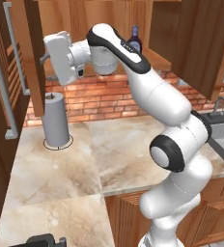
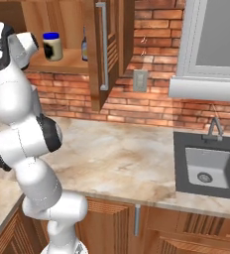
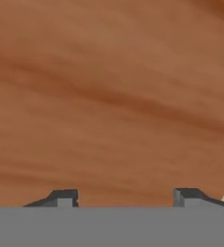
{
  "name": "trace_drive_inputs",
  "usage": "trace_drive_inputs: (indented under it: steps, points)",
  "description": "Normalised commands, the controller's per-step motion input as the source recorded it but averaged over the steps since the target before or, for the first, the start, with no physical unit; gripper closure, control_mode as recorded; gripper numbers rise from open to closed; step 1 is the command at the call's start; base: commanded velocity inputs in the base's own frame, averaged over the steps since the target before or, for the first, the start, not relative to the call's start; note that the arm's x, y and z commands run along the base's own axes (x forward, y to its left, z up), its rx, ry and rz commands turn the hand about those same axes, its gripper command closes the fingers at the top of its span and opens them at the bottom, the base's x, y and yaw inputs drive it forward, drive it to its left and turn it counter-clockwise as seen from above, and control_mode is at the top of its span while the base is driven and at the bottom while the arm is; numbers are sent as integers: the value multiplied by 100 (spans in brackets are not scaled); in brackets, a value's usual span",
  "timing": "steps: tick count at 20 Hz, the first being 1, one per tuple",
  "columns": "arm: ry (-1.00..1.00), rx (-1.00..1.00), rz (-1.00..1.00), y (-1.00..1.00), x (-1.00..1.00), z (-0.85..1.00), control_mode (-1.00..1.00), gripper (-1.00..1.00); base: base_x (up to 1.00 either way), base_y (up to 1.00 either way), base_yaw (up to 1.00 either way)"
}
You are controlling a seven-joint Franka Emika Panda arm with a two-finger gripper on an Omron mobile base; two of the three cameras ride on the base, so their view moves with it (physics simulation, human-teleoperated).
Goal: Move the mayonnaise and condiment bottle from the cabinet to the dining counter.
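Note:
The mayonnaise (image 2: 52, 46), a cream jar with a blue lid, stands on the shelf of the open cabinet (image 2: 67, 63). To its right the dark condiment bottle (image 1: 134, 41) stands on the same shelf, half hidden behind the door (image 2: 104, 49) in the right base view. My gripper (image 1: 43, 58) is raised at shelf height, left of the bottle, pointing at the edge of the left cabinet door (image 1: 33, 58). In the hand view the gripper (image 3: 126, 197) faces wood grain at close range; its fingertips (image 3: 65, 197) stand apart with nothing between them. The dining counter is out of view.
A grey paper-towel roll (image 1: 56, 120) stands on the marble worktop (image 1: 128, 144) below the hand. A dark sink (image 2: 208, 166) with a faucet (image 2: 215, 126) lies to the right. Brick wall, a wall outlet (image 2: 140, 80) and a window (image 2: 221, 34) are behind.

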Motion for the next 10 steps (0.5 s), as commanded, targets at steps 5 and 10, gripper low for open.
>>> trace_drive_inputs:
  steps: [5,10]
  points:
    - [-19,-13,-2,16,-43,12,-100,-100,0,0,0]
    - [-33,-34,-21,-48,-24,4,-100,-100,0,0,0]
